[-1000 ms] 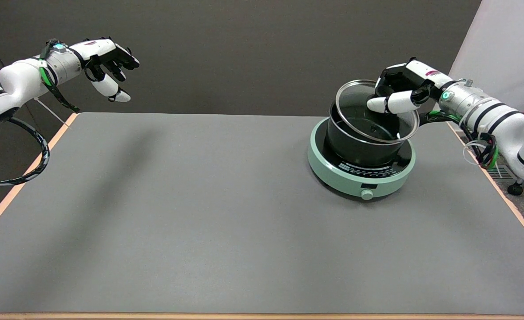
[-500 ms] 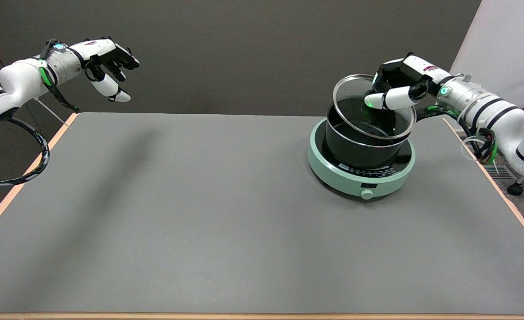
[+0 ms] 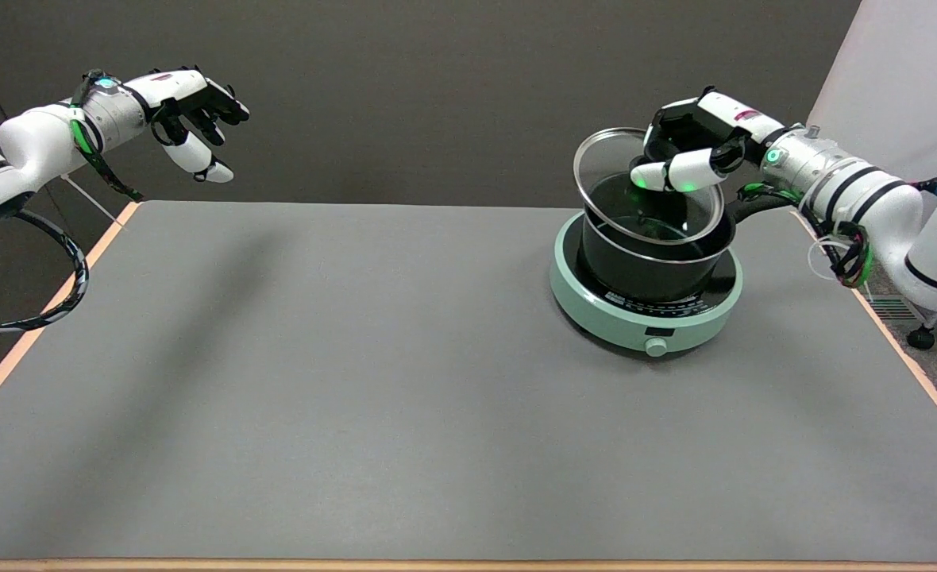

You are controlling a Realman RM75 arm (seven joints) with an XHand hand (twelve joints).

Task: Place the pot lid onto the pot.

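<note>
The robot's right hand [image 3: 687, 147] is gripping the round metal-rimmed glass pot lid [image 3: 648, 191] by its top, tilting it above the black pot [image 3: 647, 262], ready for lowering.

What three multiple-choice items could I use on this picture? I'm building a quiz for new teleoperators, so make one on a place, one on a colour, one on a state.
1. Where does the pot stand?
A. on the bare table
B. on the round cooker
C. in the left hand

2. What colour is the cooker?
A. red
B. yellow
C. pale green

3. How is the pot lid now?
A. held tilted above the pot by the right hand
B. flat on the table
C. seated level on the pot

Answers:
1 B: the pot's base sits on the cooker's dark top.
2 C: its rim and knob are pale green.
3 A: the right hand grips the lid at its middle, and the lid leans over the pot's mouth.
</note>
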